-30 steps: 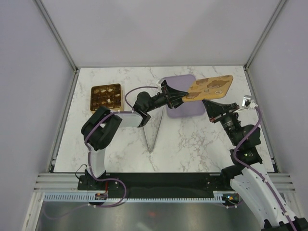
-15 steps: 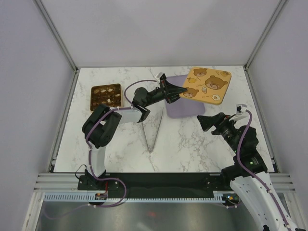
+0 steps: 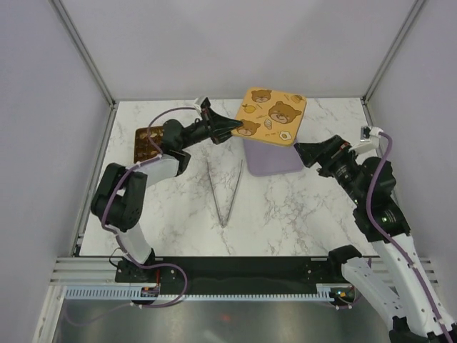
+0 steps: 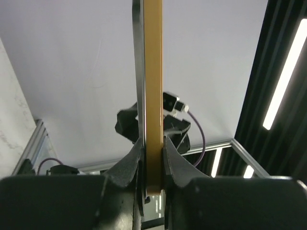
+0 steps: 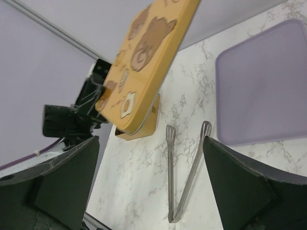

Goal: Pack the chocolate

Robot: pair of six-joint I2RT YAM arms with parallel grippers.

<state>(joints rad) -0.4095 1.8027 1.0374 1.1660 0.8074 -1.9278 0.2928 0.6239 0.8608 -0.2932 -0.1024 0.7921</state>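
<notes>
**Top view.** The square golden-brown lid printed with bears (image 3: 271,114) is held clear of the table, pinched at one edge by the left gripper (image 3: 230,129). It projects beyond the jaw tips. The golden-brown compartmented box (image 3: 148,143) lies behind those jaws, partly covered by the left forearm. Small dark and pale specks in its cells are taken to be the chocolate (image 3: 146,145), though individual pieces are not resolved. The right gripper (image 3: 314,153) is seen spread and empty. The flat lilac tray (image 3: 275,161) lies just beside its tips, and the metal tongs (image 3: 228,189) lie between the two arms.

Step judged: closing the box. The next move calls for the lid to be carried back over the box, levelled, squared to its outline, lowered, and only then released.

**Left wrist view.** The lid is seen edge-on and upright. Both fingers (image 4: 128,164) are pressed flat against its faces, a clamp the top view leaves uncertain. Neither box nor chocolate is shown.

**Right wrist view.** The dark fingers (image 5: 240,187) stand wide apart with nothing between them. The lid's tilt is shown here, with a corner of the box below it, which the top view does not convey.
</notes>
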